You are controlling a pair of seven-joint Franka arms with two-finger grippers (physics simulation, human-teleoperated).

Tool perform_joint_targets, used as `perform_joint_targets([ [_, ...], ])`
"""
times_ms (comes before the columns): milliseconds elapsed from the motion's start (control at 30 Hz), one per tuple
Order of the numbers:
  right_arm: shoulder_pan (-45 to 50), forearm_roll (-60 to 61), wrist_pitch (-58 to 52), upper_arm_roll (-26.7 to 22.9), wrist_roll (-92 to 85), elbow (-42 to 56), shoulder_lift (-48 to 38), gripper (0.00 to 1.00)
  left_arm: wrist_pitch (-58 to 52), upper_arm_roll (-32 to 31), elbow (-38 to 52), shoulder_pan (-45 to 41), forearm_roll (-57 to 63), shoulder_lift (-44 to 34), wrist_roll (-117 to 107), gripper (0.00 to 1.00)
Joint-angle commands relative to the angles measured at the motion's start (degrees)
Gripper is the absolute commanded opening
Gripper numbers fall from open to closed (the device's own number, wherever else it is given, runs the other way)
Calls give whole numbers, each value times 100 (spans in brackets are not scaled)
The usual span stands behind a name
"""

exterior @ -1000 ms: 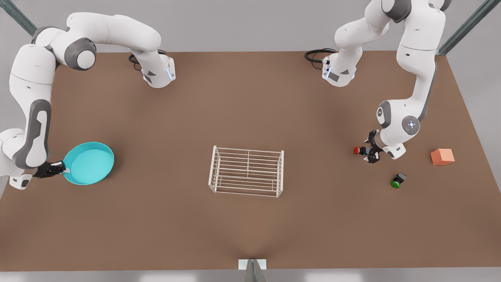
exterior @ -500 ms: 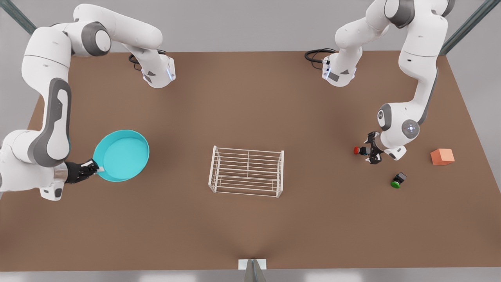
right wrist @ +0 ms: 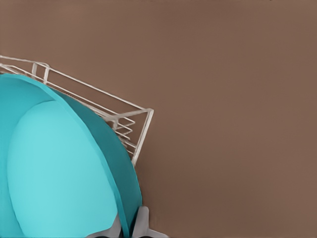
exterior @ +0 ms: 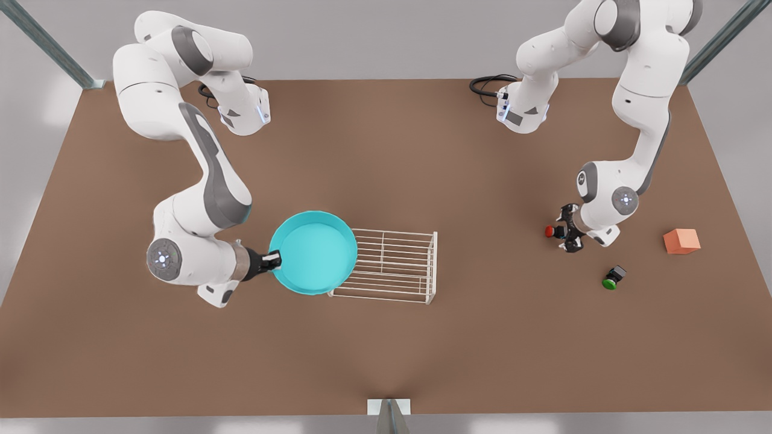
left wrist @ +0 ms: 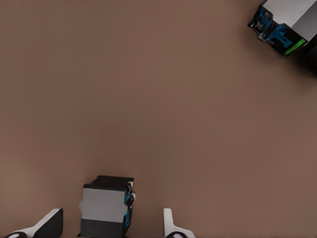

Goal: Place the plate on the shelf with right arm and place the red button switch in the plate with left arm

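The plate point(exterior: 313, 251) is held by its rim in the closed right pincer point(exterior: 272, 260) at the front view's left and is carried above the worktop point(exterior: 386, 349). It overlaps the end of the shelf point(exterior: 395, 265) nearer that arm, but most of the wire top is uncovered, so the plate is judged not yet centred or set down. In the right wrist view the plate point(right wrist: 64, 168) is seen at a slant from above with the shelf point(right wrist: 124, 121) bars just beyond its rim, and the pincer fingertips point(right wrist: 141, 225) are clamped on that rim. At the front view's right, the left pincer point(exterior: 567, 235) is placed at the red button switch point(exterior: 551, 231), which rests on the worktop. In the left wrist view the switch body point(left wrist: 106, 208) lies between the two spread fingertips point(left wrist: 49, 223), with clear space on each side, so the left pincer is open and no grasp is made. The green button switch point(exterior: 613, 278) and the orange cube point(exterior: 681, 240) stand apart nearby and are not involved. Neither part of the task is completed: the plate remains to be carried fully over the shelf and released, and the red button switch remains to be gripped, carried across and placed in the plate.
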Motion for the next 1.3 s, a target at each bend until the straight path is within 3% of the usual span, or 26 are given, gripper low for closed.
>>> perform_joint_targets([
  [0, 173, -47, 754, -3, 5382, 2, 15, 17, 164, 0, 4, 0, 45, 10, -344, 91],
  [133, 630, -284, 1053, -3, 6174, -7, 103, 17, 190, 0, 4, 0, 89, 19, -441, 72],
  [333, 858, -240, 965, 313, 6587, -42, 77, 18, 199, 0, 21, 176, 326, 54, -432, 73],
  [467, 946, -258, 1062, 331, 6789, -51, 156, 19, 199, 0, -14, 194, 414, 54, -432, 68],
  [567, 1104, -258, 1071, 331, 6938, -51, 147, 19, 155, 0, -40, 202, 423, 19, -441, 54],
  [600, 1105, -249, 1062, 331, 6956, -51, 147, 94, 137, 0, -49, 211, 423, 1, -441, 49],
  [633, 1104, -249, 1062, 331, 7000, -51, 147, 100, 128, 0, -49, 202, 423, -7, -511, 47],
  [800, 833, -249, 553, 287, 6772, -42, -327, 100, -320, -26, -67, 211, 414, -394, -582, 44],
  [933, -1162, -3, -1891, 339, 2722, -59, -1514, 100, -952, -149, -23, 202, 256, -825, -661, 43],
  [1000, -1611, -1084, -1856, 348, 1103, -481, -1523, 100, -1330, -334, 21, 194, 10, -1150, -722, 43],
  [1133, -2517, -1137, -178, 366, 83, -2327, -2041, 100, -2182, -624, 311, 150, -543, -1537, -784, 43],
  [1267, -2508, -1198, -221, 392, -119, -2301, -2068, 100, -3308, -1036, 908, 150, -983, -1818, -959, 44],
])
